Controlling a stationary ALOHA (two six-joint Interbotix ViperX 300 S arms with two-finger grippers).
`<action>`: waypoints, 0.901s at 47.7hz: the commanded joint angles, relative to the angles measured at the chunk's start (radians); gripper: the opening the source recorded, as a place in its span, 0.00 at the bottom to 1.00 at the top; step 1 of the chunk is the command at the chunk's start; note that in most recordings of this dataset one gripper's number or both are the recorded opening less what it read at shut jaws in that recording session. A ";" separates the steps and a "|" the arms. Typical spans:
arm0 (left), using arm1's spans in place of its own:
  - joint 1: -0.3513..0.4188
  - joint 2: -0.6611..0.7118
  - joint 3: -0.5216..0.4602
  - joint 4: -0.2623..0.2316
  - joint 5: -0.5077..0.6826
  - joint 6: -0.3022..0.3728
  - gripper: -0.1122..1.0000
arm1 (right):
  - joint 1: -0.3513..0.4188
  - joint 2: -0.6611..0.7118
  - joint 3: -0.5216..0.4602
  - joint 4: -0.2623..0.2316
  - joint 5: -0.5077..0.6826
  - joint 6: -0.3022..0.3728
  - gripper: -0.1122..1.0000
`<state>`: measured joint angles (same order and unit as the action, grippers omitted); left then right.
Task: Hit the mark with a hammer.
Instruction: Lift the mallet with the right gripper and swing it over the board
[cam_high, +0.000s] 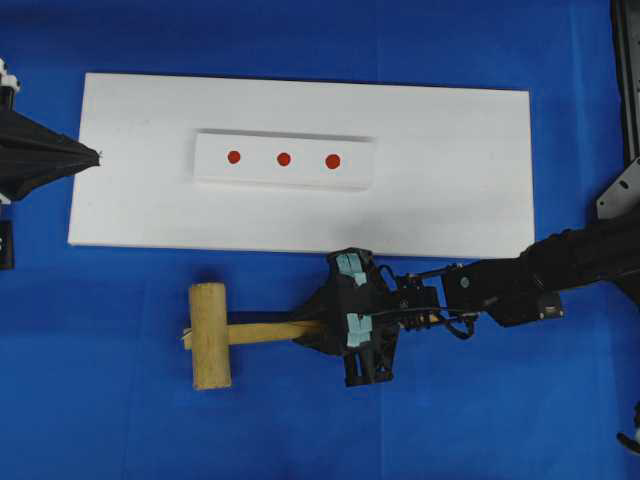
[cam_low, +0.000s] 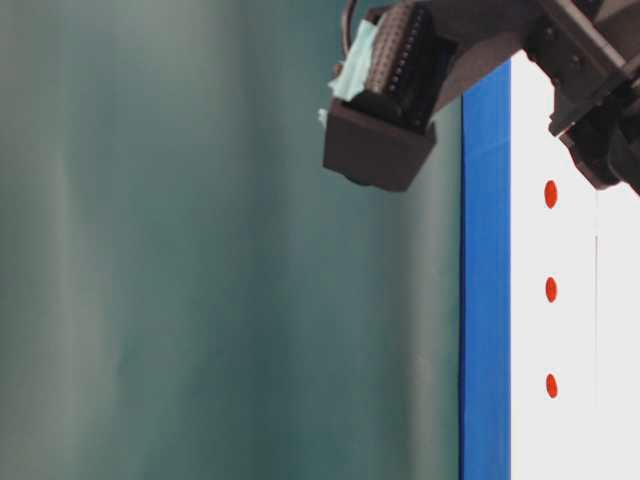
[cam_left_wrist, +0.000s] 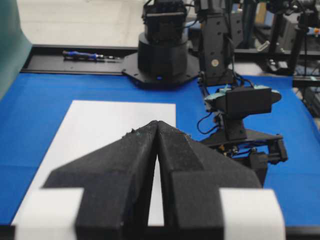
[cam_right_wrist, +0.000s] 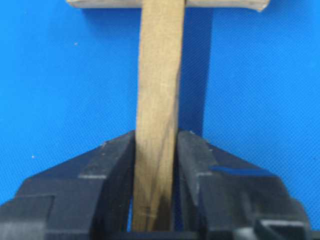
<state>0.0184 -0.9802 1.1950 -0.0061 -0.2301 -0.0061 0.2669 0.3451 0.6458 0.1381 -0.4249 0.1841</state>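
The hammer (cam_high: 210, 335), a light-wood mallet, lies on the blue mat in front of the white board (cam_high: 450, 180), head to the left and handle pointing right. My right gripper (cam_high: 318, 325) is shut on the handle (cam_right_wrist: 157, 75), its black fingers (cam_right_wrist: 115, 155) pressing both flat sides. Three red marks (cam_high: 283, 158) sit in a row on a raised white block (cam_high: 283, 180) mid-board; the table-level view shows them too (cam_low: 550, 289). My left gripper (cam_high: 98, 155) is shut and empty at the board's left edge, tips touching (cam_left_wrist: 157, 122).
The blue mat (cam_high: 480, 400) covers the table around the board. Across the board, the right arm (cam_left_wrist: 242, 102) and its base (cam_left_wrist: 162, 50) stand. A blue-handled tool (cam_left_wrist: 80, 54) lies on the black rail behind. A green backdrop (cam_low: 200, 250) fills the table-level view.
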 joint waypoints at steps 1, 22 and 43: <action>0.002 0.005 -0.009 -0.002 -0.006 -0.002 0.10 | 0.005 -0.012 -0.017 -0.003 -0.006 -0.002 0.19; 0.002 0.006 -0.009 -0.002 0.009 -0.003 0.10 | 0.003 -0.233 0.020 -0.002 0.038 -0.003 0.19; 0.002 0.000 -0.009 -0.002 0.011 -0.003 0.10 | -0.025 -0.430 0.034 -0.003 0.181 -0.003 0.19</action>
<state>0.0184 -0.9833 1.1950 -0.0061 -0.2163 -0.0077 0.2531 -0.0552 0.6918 0.1365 -0.2408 0.1825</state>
